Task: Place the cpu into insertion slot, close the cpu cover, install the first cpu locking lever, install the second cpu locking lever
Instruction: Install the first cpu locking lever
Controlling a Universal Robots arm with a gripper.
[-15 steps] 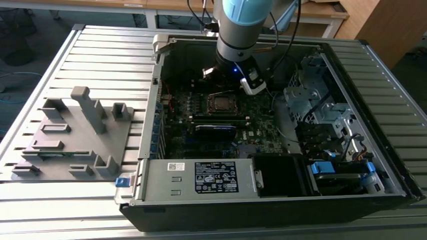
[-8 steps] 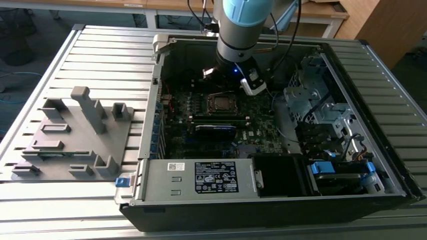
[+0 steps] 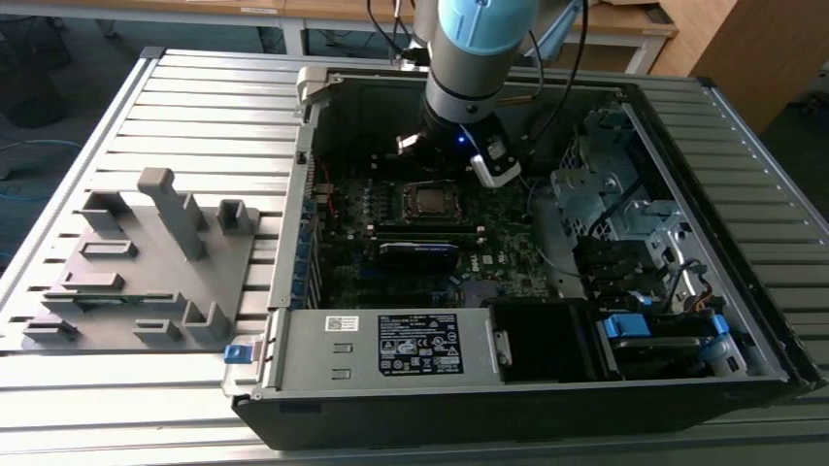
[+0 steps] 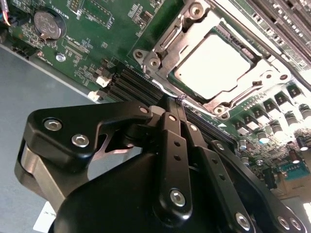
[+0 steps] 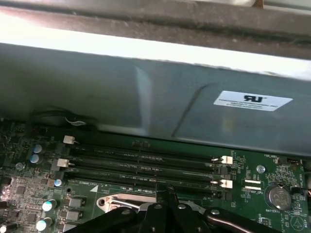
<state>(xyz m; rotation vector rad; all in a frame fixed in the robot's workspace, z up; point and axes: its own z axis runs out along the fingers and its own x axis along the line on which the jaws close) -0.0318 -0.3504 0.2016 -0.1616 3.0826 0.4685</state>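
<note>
Open computer case point(image 3: 725, 320) lies on a slatted table point(image 3: 194, 87) and takes up the centre and right of the exterior view. A grey fixture block point(image 3: 143, 262) sits on the table at the exterior view's left, close beside the case. The arm point(image 3: 473, 58) comes down from the top centre into the case, over the motherboard point(image 3: 506, 257).

The insertion slot point(image 3: 425, 200) is at the middle of the exterior view, just below the arm's wrist. The cpu point(image 4: 214, 65) is already seated in it, silver top facing up. The cpu cover point(image 4: 170, 36) lies flat over it and frames the chip through its window.

In the second wrist view the gripper point(image 4: 178, 103) has its black fingers point(image 4: 170, 131) pressed together with no gap between the tips. The tips sit right at the socket's edge, on the side next to the memory slots point(image 5: 146, 162), and touch or nearly touch a thin wire locking lever point(image 4: 160, 89) that runs along that edge. Cannot tell whether the wire is pinched between them.

The first wrist view shows the same narrow claw tip at the socket rim, with the grey case wall point(image 5: 146, 97) beyond the memory slots. A coin battery point(image 5: 278, 196) is on the board near the slots.
</note>
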